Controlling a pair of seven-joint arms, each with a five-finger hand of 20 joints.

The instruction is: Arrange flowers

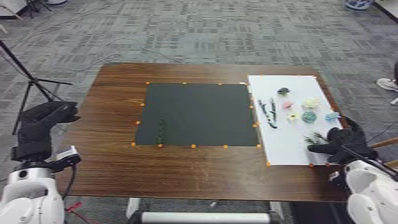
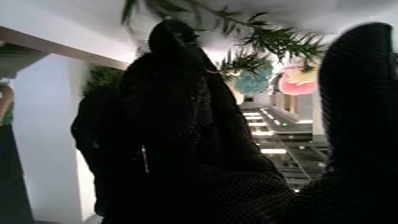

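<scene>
Dark mat [image 1: 200, 112] stretches from sprig [image 1: 161, 134] to right edge.

Black robot hand [image 2: 191, 135] — leafy green sprig [image 2: 277, 43], pink flower [image 2: 298, 86] and teal flower [image 2: 254, 83] beyond

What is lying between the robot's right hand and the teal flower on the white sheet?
Green leafy sprigs lie between the right hand and the teal flower. The head view shows this.
</scene>
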